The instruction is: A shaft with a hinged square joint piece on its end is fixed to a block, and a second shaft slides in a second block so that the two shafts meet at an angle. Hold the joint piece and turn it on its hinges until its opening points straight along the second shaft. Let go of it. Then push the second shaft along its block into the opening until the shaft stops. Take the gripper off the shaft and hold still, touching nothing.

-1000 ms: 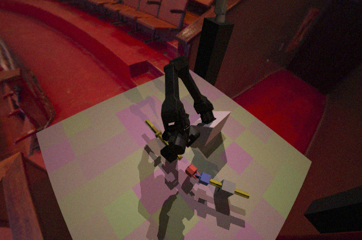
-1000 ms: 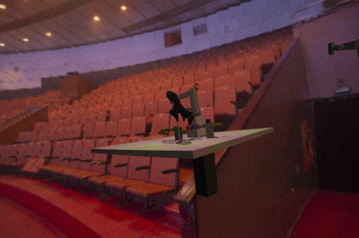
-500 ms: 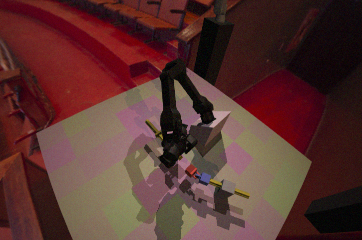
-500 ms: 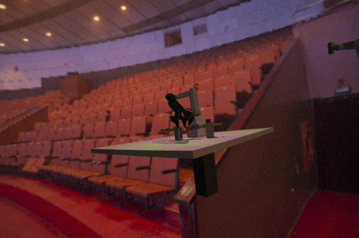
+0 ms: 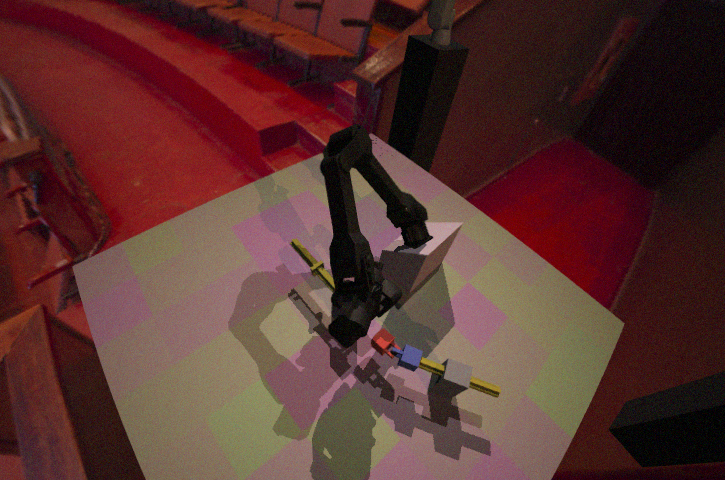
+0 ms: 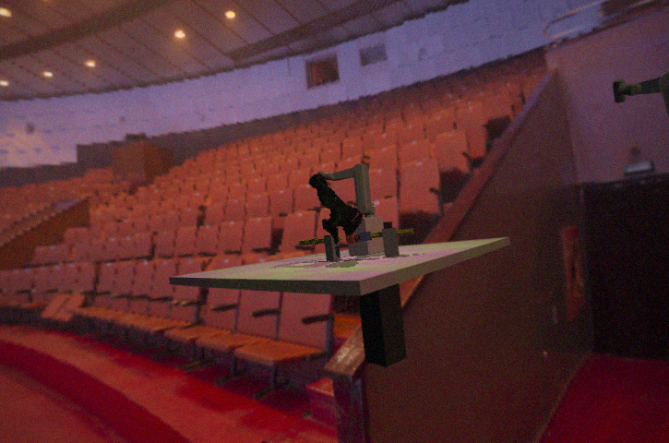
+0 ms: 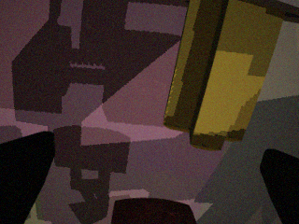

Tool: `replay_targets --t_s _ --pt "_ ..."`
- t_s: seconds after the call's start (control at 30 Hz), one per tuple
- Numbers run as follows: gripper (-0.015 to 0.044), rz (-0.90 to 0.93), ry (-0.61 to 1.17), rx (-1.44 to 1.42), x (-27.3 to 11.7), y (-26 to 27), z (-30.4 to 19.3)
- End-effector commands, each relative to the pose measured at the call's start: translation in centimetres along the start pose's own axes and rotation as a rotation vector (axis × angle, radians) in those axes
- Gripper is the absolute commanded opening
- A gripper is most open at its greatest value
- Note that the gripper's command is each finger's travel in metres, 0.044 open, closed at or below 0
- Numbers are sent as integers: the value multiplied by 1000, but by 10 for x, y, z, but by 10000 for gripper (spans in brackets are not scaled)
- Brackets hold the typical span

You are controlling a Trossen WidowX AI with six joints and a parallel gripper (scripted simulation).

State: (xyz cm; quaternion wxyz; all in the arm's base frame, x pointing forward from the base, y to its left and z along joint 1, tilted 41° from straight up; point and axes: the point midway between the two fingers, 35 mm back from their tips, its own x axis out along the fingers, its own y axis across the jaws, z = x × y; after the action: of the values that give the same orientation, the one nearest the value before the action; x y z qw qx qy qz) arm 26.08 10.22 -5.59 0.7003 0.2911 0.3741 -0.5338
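Observation:
The red joint piece (image 5: 382, 342) (image 7: 154, 212) hangs on the blue hinge part (image 5: 411, 357) at the end of the first yellow shaft (image 5: 486, 387), which runs through a grey block (image 5: 458, 374) (image 6: 390, 242). The red piece is turned roughly towards the second shaft; its opening is not clear. The second yellow shaft (image 5: 303, 253) (image 7: 234, 93) has a small collar. Its near end is apart from the red piece. Its grey block (image 6: 331, 249) is largely hidden by the arm in the top view. My gripper (image 7: 163, 152) is open and empty, above the gap, with the shaft end right of its centre.
The arm's pale base block (image 5: 431, 257) stands behind the shafts. The arm (image 5: 343, 215) reaches over the second shaft. The table (image 5: 181, 243) (image 6: 272, 274) has a patchwork top with dark shadows across it.

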Motion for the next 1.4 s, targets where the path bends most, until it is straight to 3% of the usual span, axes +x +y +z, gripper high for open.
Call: replay_targets --t_s 0.0,0.2,1.0,1.3,1.37 --pt "440 3 5 2 3 1 -24" --pt "440 3 4 3 6 -1 -44" --pt "440 3 3 3 35 -1 -45" --pt "204 3 3 3 35 -1 -45" --pt "182 3 3 3 35 -1 -45"
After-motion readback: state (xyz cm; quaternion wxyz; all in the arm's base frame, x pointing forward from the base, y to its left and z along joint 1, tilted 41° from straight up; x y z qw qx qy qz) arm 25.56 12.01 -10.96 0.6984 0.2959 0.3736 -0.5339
